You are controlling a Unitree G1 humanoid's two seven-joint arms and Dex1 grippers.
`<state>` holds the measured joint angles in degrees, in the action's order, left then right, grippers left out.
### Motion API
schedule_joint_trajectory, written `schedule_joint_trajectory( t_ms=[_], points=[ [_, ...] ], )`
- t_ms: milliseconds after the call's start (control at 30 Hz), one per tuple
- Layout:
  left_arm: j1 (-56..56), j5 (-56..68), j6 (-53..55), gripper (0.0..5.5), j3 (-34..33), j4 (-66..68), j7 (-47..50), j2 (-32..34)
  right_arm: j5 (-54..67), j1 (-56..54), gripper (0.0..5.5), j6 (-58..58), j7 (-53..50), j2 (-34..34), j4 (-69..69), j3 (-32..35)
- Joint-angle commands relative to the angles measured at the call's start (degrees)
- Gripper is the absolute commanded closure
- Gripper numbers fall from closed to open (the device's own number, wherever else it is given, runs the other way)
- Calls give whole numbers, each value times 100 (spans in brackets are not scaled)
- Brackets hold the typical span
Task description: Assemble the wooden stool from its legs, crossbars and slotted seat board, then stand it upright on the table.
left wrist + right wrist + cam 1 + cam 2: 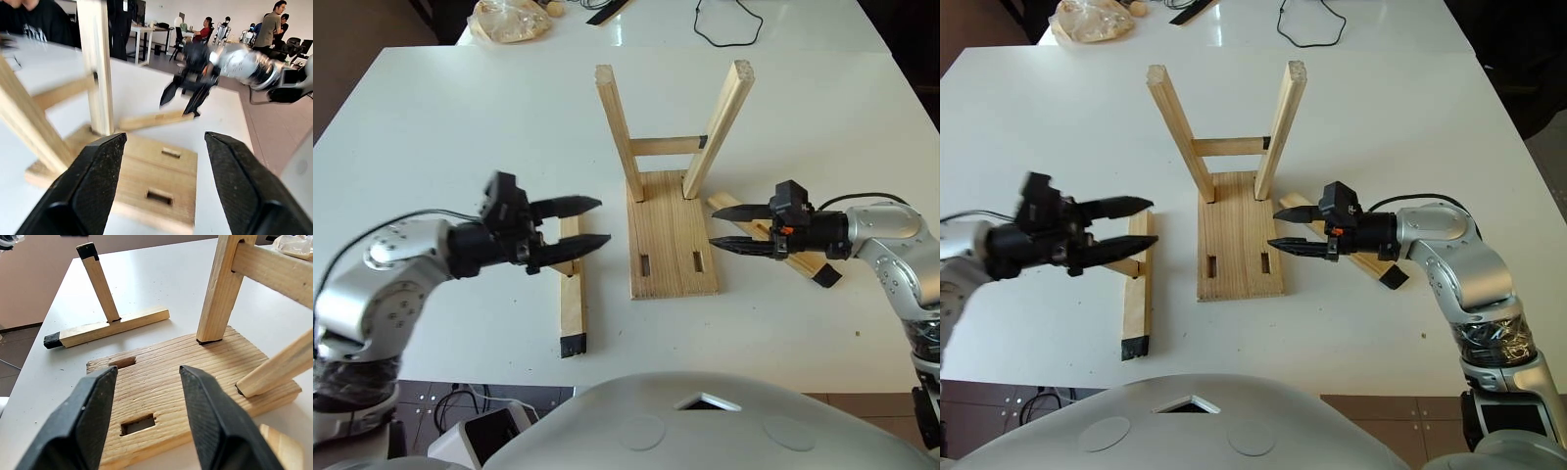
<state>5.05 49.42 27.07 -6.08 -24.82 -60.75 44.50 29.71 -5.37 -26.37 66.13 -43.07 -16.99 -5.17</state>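
Left eye view and right eye view. We see the slotted seat board (pixel 671 235) lying flat at the middle of the white surface (pixel 460 127). Two upright legs (pixel 619 132) stand in its far end, splayed apart toward their tops and joined by a crossbar (pixel 666 146). The two near slots (pixel 646 263) are unfilled. A loose leg (pixel 572 304) with a black tip lies on the surface just left of the board, and in the right wrist view we see a short bar (pixel 100 281) rising from it. A second loose leg (pixel 726 205) lies slantwise just right of the board. The left end effector (pixel 604 221) hovers above the first loose leg, pointing toward the board, its fingers spread with nothing between them. The right end effector (pixel 711 226) hovers over the second loose leg, likewise spread and unladen, its tips near the board's right edge. A bag (pixel 512 20) and a cable (pixel 729 24) lie on a second surface (pixel 656 29) behind.
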Motion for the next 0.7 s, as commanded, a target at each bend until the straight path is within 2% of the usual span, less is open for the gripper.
schedule_joint_trajectory(
  t_ms=[33,233,333,400,500,600,700],
  points=[
    [174,-442,-17,252,223,524,77,-177,-76,-171,316,67,77,-4,80,-62],
    [-423,544,387,252,-734,-273,375,174,-1,-11,316,75,31,-24,-7,76],
    [-680,876,698,252,-873,-1017,650,419,22,96,316,65,-47,24,-100,135],
    [-547,776,904,252,-663,-1605,859,575,11,142,316,65,-103,55,-130,149],
    [492,496,1100,252,-171,-2415,737,793,26,253,316,64,-192,84,-224,191],
    [1722,-424,831,252,586,-2277,652,834,31,331,316,69,-272,110,-284,214],
    [2526,-1331,254,252,1059,-1866,513,862,185,318,316,-48,-308,148,-481,240]
  ],
)
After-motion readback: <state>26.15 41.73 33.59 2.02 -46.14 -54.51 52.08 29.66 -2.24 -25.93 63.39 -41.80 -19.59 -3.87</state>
